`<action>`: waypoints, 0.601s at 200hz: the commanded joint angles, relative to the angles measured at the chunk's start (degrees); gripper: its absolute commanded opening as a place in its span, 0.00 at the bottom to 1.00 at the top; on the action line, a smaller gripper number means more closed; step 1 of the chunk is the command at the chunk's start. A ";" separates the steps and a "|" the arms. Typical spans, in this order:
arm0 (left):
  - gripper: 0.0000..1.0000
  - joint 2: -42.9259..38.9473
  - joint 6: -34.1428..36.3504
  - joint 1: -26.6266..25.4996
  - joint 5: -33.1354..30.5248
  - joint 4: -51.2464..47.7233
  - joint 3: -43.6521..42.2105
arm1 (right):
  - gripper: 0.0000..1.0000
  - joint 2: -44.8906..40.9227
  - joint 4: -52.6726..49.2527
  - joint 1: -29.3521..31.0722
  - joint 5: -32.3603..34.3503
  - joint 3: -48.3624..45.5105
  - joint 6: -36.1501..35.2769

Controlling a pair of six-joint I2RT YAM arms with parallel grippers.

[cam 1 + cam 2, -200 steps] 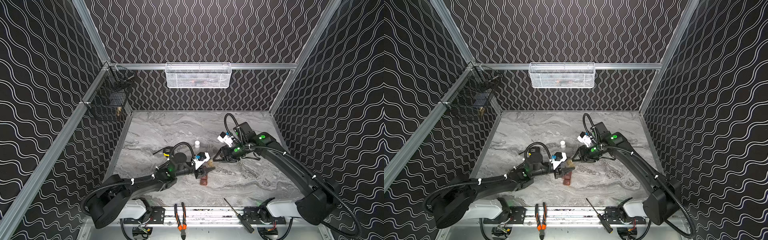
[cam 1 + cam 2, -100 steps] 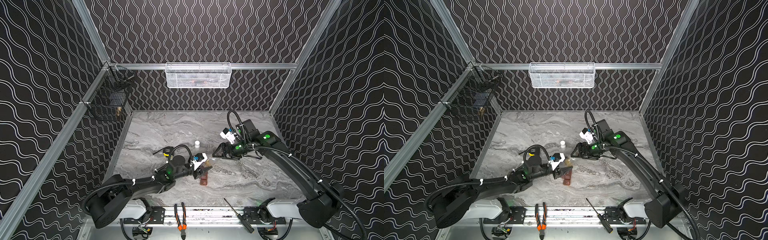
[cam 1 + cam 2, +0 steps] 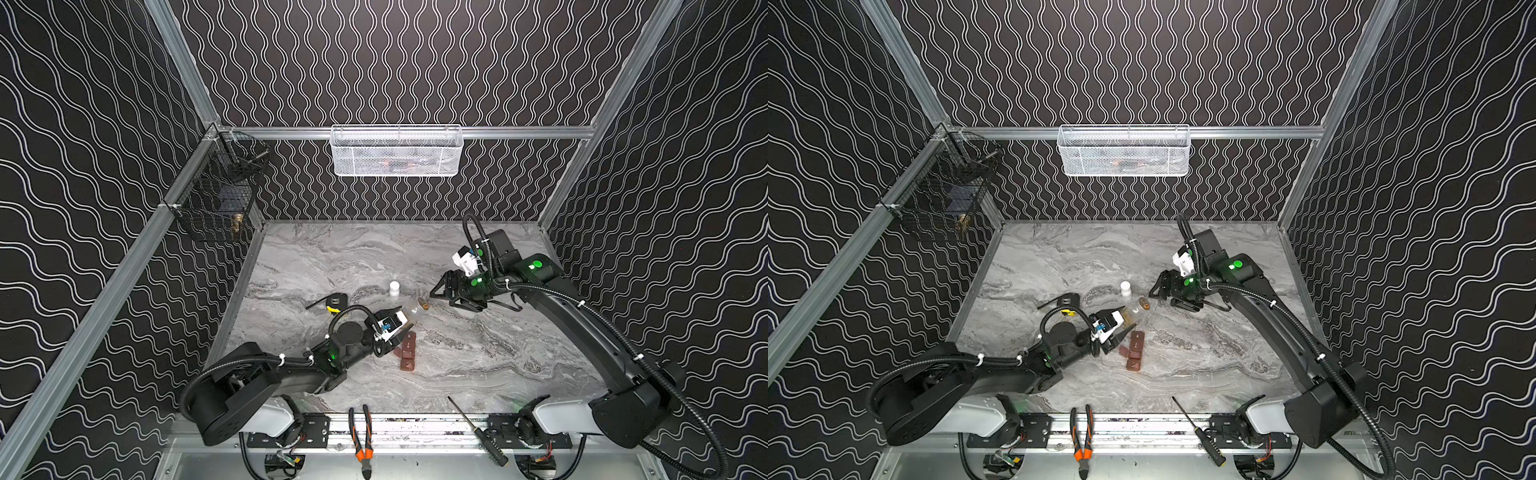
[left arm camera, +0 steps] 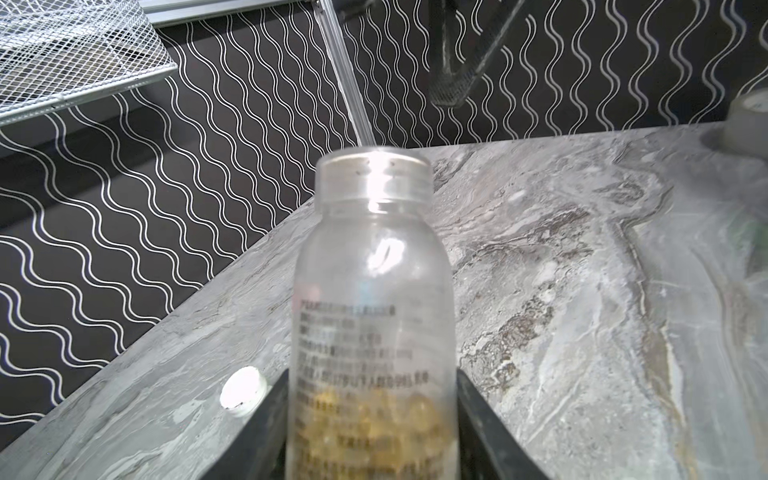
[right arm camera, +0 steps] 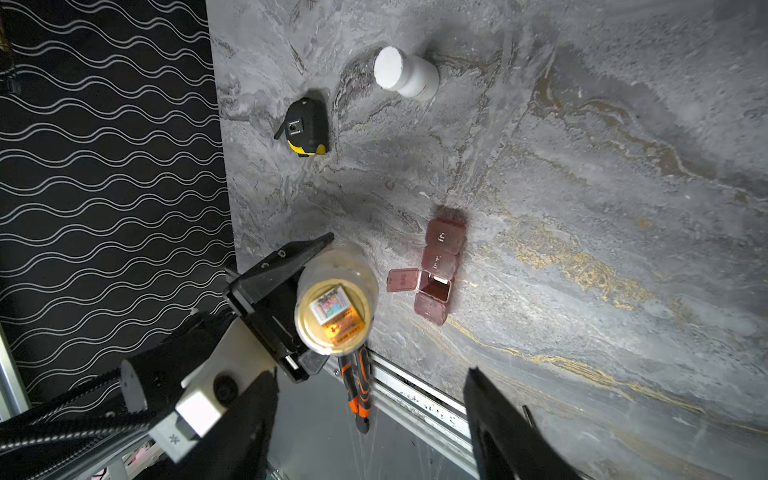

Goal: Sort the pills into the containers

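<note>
In both top views the left gripper [image 3: 398, 330] is largely covered by its wrist camera and by the bottle [image 3: 415, 309]. The pills [image 4: 370, 419] show only as a blurred yellowish mass through the bottle wall, and the printed text on the wall is illegible. The floor of the one open compartment [image 5: 434, 287] is in shadow, so its contents cannot be determined. The right gripper [image 3: 441, 293] is cut off at the frame edge in the right wrist view. The left jaws are clamped on the body of the capped clear bottle, which tilts with its mouth toward the right gripper. The right jaws are spread and hold nothing, near the bottle mouth without touching it. The containers [image 3: 407, 353] lie flat on the table [image 3: 478, 361], just beside the left jaws and well apart from the right jaws. One lid [image 5: 402, 279] is folded out, and the other three are closed.
</note>
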 commanded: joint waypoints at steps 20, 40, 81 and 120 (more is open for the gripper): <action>0.20 2.49 3.62 0.04 -0.83 8.25 0.22 | 0.70 2.73 -0.16 2.02 -2.27 1.10 0.66; 0.20 2.86 3.47 0.04 -0.59 9.02 0.01 | 0.69 3.70 0.42 2.88 -2.77 1.33 0.39; 0.19 2.62 2.85 0.01 -0.61 9.84 -0.90 | 0.62 5.70 1.32 3.11 -3.61 1.65 -0.05; 0.20 2.73 2.44 -0.02 -0.33 10.25 -1.37 | 0.57 7.11 2.02 4.03 -4.52 2.55 -0.26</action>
